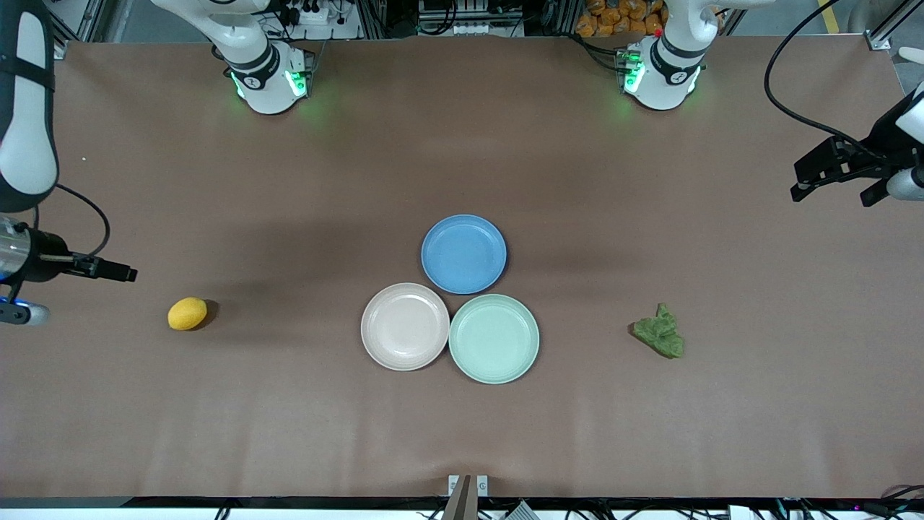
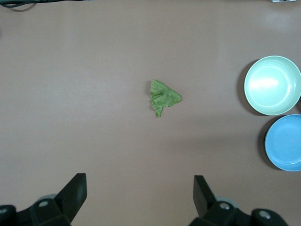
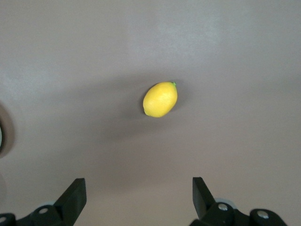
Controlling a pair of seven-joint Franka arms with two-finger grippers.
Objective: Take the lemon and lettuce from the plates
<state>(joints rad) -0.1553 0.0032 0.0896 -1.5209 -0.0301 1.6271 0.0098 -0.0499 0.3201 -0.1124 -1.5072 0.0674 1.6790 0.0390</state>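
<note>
- Plainly, the table carried everything, and neither piece of food lay on a plate.
- The beige-pink plate and the mint green plate sat touching side by side at mid-table, both bare. The blue plate sat just beside them, farther from the front camera, bare too.
- The left gripper hung over the left arm's end of the table, its jaws spread wide and holding nothing. Its wrist view looked down on the lettuce.
- The right gripper hung over the right arm's end of the table, jaws likewise wide apart and empty, with the lemon ahead of it in its wrist view.
- The lettuce lay on the bare table, well apart from the mint plate, toward the left arm's end.
- The lemon lay on the bare table, well apart from the beige-pink plate, toward the right arm's end.
- Judged from this, the step in hand was the retreat, with both foods already off the plates.
- The next move called for the right gripper to draw farther back from the lemon, and the left to stay clear.
</note>
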